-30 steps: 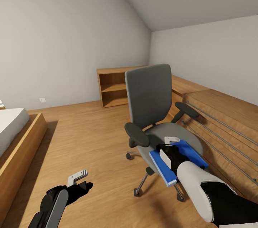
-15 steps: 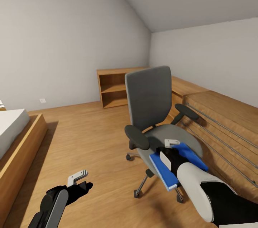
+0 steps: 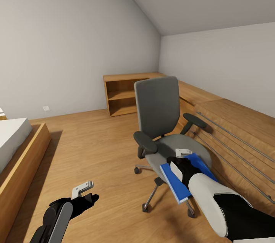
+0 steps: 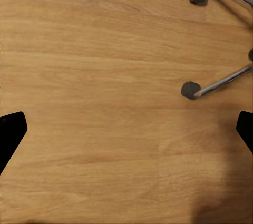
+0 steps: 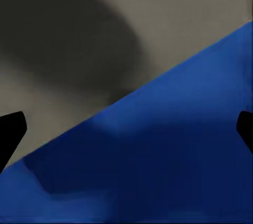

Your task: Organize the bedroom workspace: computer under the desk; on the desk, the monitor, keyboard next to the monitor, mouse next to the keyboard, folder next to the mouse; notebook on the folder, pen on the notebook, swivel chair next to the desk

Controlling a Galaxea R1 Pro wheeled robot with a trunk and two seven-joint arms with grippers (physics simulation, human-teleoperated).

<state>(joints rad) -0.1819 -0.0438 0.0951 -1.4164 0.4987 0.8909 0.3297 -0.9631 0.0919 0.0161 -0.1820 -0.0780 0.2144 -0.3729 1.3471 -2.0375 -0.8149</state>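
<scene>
The grey swivel chair (image 3: pixel 158 105) stands on the wood floor ahead of me, its back toward the far wall. The blue folder (image 3: pixel 173 184) lies across the front of its seat, its near end sticking out past the seat edge. My right gripper (image 3: pixel 179 160) hovers just over the folder, fingers spread wide. In the right wrist view the folder (image 5: pixel 158 171) and the grey seat (image 5: pixel 174 18) lie under the open gripper (image 5: pixel 126 129). My left gripper (image 3: pixel 84 193) hangs open above bare floor at lower left, and its wrist view shows two chair castors (image 4: pixel 188 89).
A light oak open shelf (image 3: pixel 122 96) stands against the back wall behind the chair. A wooden bed platform (image 3: pixel 23 151) runs along the left. At right, a low wooden ledge with metal rails (image 3: pixel 236 136) lines the wall. Open floor lies between bed and chair.
The chair has rolled slightly away from me and turned a little, its back now lower and narrower in the picture. Both arms have kept their places.
</scene>
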